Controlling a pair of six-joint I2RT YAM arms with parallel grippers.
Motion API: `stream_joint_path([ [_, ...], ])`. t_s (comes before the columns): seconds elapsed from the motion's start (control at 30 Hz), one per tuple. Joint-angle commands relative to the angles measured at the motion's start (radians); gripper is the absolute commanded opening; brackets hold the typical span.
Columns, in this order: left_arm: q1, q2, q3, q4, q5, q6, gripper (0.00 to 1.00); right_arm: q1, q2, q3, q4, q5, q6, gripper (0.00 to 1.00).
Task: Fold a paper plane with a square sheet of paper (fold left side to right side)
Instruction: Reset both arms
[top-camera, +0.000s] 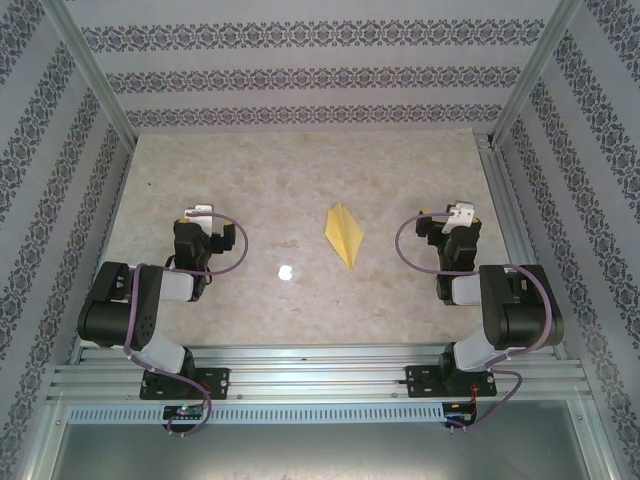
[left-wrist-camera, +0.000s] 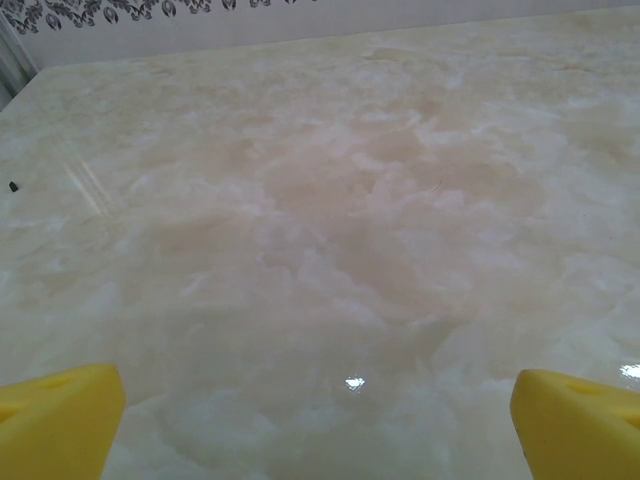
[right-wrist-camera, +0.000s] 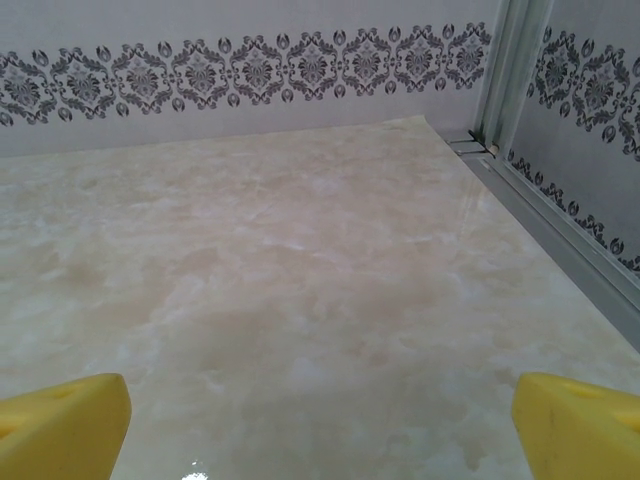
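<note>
- Now, you'll find the plane (top-camera: 344, 235) lying flat on the bench (top-camera: 250, 170), roughly midway between your two hands. It is a slim yellow kite shape with a centre crease, and its sharp tip points toward the near side.
- Your left hand (top-camera: 203, 213) sits well to the left of the plane, apart from it. In its wrist view the yellow fingers (left-wrist-camera: 55, 425) stand spread at the two lower corners, with bare bench between them.
- Your right hand (top-camera: 456, 214) sits well to the right of the plane, its fingers (right-wrist-camera: 60, 425) spread just as wide over bare bench.
- A small white spot (top-camera: 285, 271) shows on the bench to the near left of the plane, apart from it.
- Patterned walls (top-camera: 300, 75) stand at the far side and both flanks of the bench.
</note>
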Motion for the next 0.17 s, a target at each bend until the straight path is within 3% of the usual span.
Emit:
stream_joint_path([
  [0.0, 0.012, -0.008, 0.013, 0.039, 0.025, 0.005, 1.0, 0.014, -0.004, 0.004, 0.031, -0.052, -0.036, 0.98],
  [0.13, 0.012, -0.008, 0.013, 0.039, 0.026, 0.004, 1.0, 0.013, -0.005, 0.014, -0.014, -0.007, -0.023, 0.98],
])
